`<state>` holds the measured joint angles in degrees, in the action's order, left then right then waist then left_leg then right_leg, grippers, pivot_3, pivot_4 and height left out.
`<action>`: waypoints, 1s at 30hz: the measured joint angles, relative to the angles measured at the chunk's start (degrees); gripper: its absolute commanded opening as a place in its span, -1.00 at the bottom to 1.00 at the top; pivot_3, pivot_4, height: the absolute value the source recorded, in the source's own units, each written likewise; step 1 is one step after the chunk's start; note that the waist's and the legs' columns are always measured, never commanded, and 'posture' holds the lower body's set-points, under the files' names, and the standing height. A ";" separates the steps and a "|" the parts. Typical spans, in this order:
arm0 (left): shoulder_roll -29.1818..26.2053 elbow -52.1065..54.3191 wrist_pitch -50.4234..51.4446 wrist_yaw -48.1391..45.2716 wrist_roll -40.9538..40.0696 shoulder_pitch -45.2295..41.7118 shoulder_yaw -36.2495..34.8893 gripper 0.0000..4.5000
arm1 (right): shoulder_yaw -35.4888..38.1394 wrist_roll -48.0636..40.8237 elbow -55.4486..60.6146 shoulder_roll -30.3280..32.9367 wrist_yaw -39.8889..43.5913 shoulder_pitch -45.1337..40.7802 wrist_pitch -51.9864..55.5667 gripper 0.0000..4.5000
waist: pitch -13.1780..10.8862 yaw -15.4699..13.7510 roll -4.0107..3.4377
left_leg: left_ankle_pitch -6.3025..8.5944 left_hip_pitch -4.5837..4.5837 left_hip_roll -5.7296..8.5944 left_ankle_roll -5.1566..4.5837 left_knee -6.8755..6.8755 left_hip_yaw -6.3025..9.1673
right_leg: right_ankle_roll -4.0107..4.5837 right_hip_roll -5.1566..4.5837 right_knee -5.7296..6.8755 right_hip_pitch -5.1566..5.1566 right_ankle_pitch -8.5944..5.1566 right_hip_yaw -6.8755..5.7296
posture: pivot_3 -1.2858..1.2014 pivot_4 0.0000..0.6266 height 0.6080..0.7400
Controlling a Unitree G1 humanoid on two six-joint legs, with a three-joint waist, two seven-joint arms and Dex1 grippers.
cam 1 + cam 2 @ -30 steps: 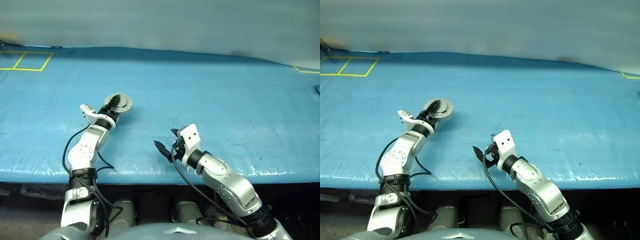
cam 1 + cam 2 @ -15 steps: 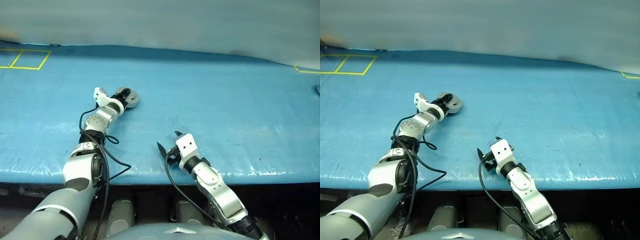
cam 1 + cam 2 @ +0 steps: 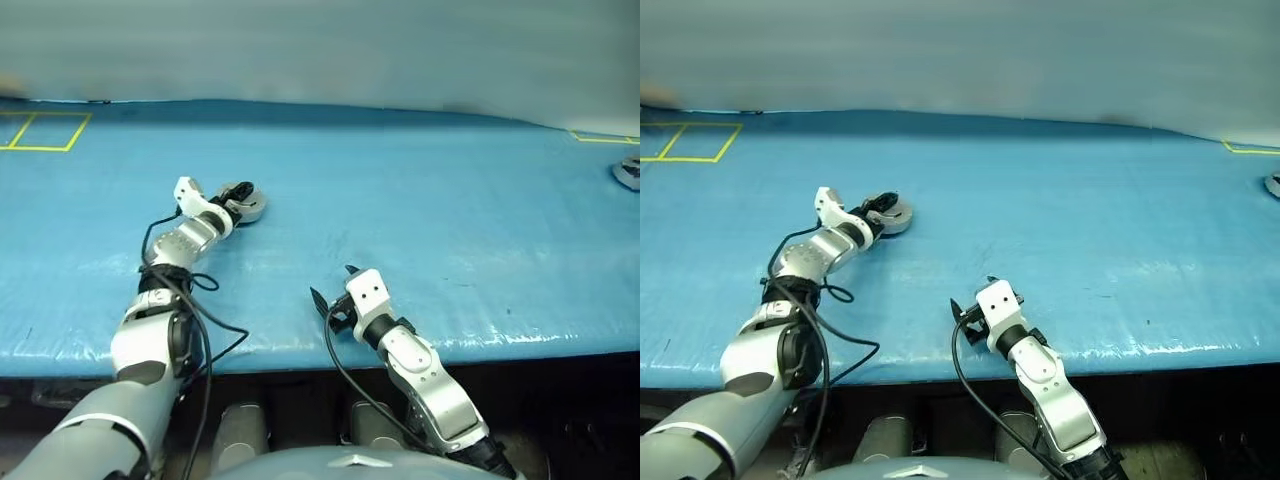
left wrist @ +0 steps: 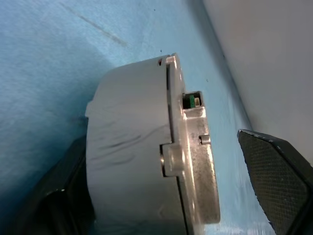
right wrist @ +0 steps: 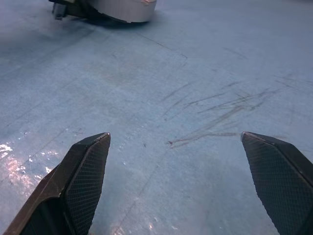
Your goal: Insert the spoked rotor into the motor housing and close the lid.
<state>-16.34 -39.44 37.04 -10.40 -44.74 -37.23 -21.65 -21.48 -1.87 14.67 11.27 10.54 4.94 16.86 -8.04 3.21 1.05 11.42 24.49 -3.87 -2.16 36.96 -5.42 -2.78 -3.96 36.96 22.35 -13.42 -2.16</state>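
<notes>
Lying flat on the blue counter [image 3: 420, 200], round face up and axis upright, the round silver metal motor housing [image 3: 248, 204] sits between the left gripper's [image 3: 240, 197] spread jaws; right gripper [image 3: 332, 294] is low near the counter's front edge, jaws spread, empty.

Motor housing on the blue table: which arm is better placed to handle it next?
Left. The left gripper is right at the motor housing, which sits between its open fingers in the left wrist view. The right gripper is open near the table's front edge, well short of it.
</notes>
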 measured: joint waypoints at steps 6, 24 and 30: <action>-4.91 29.05 4.97 -1.25 4.51 21.48 8.34 0.98 | 0.82 -0.26 -0.27 -0.79 1.97 -1.03 1.20 1.00 | 0.99 0.65 -0.35 | 0.19 -0.93 -0.03 0.50 -0.58 0.02 | 0.38 -0.14 0.05 -0.36 -0.22 0.43 | 0.03 -0.52 1.00; -2.04 53.55 -35.10 -0.47 40.31 48.93 24.24 0.98 | 5.04 -1.79 -0.39 -4.23 3.86 1.07 -4.64 1.00 | 1.03 -2.63 -0.29 | 0.16 0.85 0.30 0.50 -0.92 0.12 | 0.65 -0.60 -0.14 1.41 -0.27 0.08 | 0.03 -0.52 1.00; 0.48 51.75 -37.83 -1.43 41.40 46.93 24.70 0.98 | 5.04 -0.21 0.33 -4.45 2.56 4.18 -8.87 1.00 | 1.00 -2.61 -0.24 | -0.01 0.84 0.29 0.21 -0.79 0.24 | 0.59 -0.25 -0.08 1.32 -0.28 -0.09 | 0.03 -0.52 1.00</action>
<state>-15.85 12.31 -0.79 -11.82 -3.34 9.70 3.06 -16.45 -2.08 15.01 6.83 13.10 9.13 8.00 -7.04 0.60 0.81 11.41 25.33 -3.58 -1.95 36.17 -5.18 -2.19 -4.20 36.88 23.67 -13.70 -2.25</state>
